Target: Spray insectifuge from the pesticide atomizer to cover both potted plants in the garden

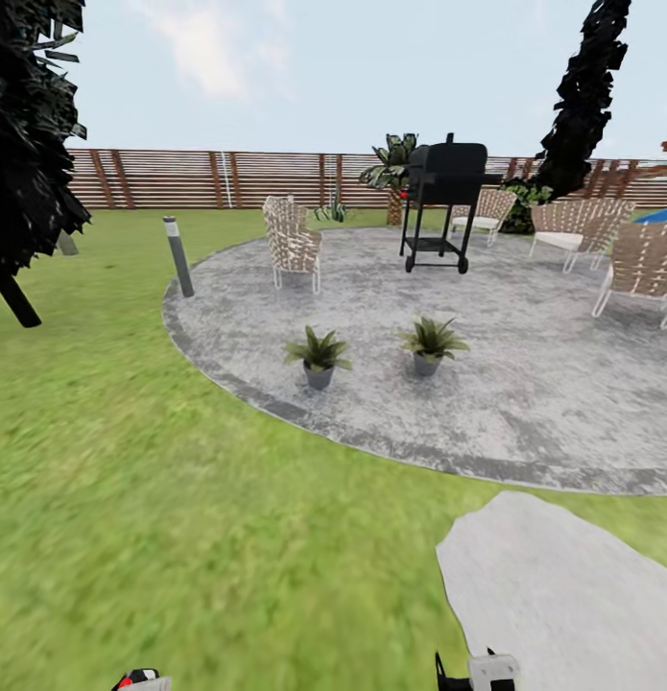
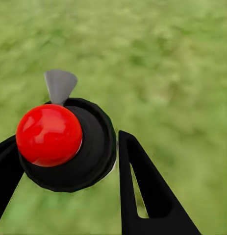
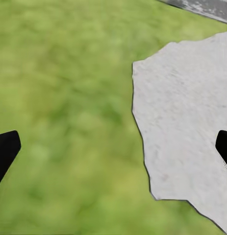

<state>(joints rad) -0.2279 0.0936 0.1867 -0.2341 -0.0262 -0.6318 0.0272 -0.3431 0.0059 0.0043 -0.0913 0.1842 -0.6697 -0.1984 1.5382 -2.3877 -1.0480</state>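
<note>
Green lawn (image 1: 131,461) spreads out in front, with a round grey patio (image 1: 525,365) beyond it. Two potted plants (image 1: 318,356) (image 1: 430,345) stand side by side near the patio's front edge, a little apart. Behind them are a black grill (image 1: 444,203), woven chairs (image 1: 293,244) and a brown slatted fence (image 1: 199,178). A pale stepping stone (image 1: 563,595) lies in the grass at lower right. The left gripper (image 2: 69,161) is closed around the atomizer (image 2: 69,144), seen from above: a round black head with a red cap and a small grey nozzle. The right gripper (image 3: 113,147) hangs over the edge of the stepping stone, its jaws wide apart and holding nothing
</note>
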